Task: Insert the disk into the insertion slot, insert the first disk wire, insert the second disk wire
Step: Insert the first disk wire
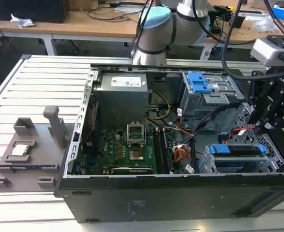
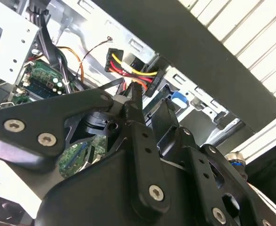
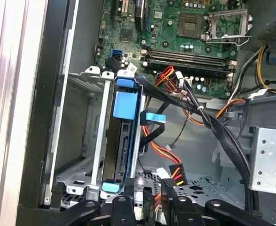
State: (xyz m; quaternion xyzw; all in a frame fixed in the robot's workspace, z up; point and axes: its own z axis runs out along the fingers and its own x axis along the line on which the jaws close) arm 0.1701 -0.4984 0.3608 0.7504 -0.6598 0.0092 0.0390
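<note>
**Operator:** Where is the disk?

**Technician:** The disk (image 3: 122, 150) — a flat grey hard drive framed by a bright blue plastic carrier — sits inside the insertion slot (image 3: 95, 141), the silver-grey perforated sheet-metal cage. Its carrier runs the length of the slot, so insertion looks complete. The step in hand appears to be a wire.

**Operator:** State of the gripper?

**Technician:** In the first wrist view the black gripper (image 3: 173, 194) is part open near a black plug (image 3: 176, 178) with yellow, red and black wires. The plug hangs just beside the slot, near one end of the disk and apart from it. The second wrist view shows the plug (image 2: 153, 80) at the tips of the gripper (image 2: 151, 99).

**Operator:** How is the step done well?

**Technician:** The disk's port is hidden, so judge alignment from the carrier's rails.
- Square the plug to the disk's edge before advancing.
- Drive straight along the disk's length — a tilted entry would likely jam.
- Keep the wires slack and off the thick black cable bundle (image 3: 213, 127) beside the slot.

**Operator:** What lies beyond the slot?

**Technician:** The green motherboard (image 3: 175, 28) lies past the slot's far end. In the exterior view, a taller grey bay unit with a blue latch (image 1: 204, 92) stands near the slot.
</note>
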